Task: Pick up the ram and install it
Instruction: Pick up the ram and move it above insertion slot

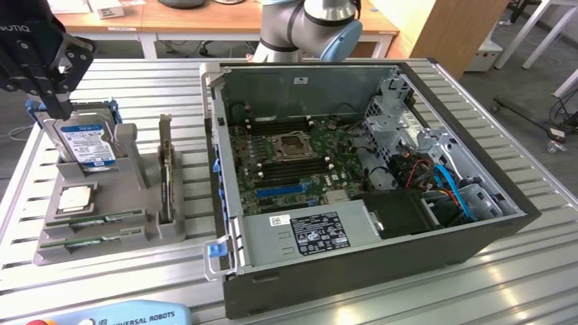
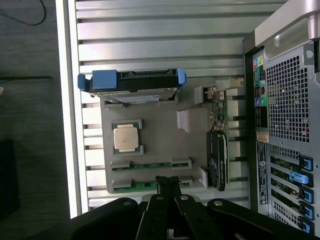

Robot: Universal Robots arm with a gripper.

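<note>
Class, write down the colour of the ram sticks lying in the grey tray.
The ram sticks are green, clearest in the wrist view.

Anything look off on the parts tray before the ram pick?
Nothing stands out. On the tray the hard drive and expansion card stand on edge in their holders, the processor lies flat in its pocket, and both ram sticks sit straight in their slots. The shut gripper hangs above the tray.

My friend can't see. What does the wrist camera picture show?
The shut gripper hangs over one of two green ram sticks in a grey holder on a slatted table. The holder also carries a silver processor chip, a blue-framed hard drive and a dark expansion card, beside a computer case.
</note>
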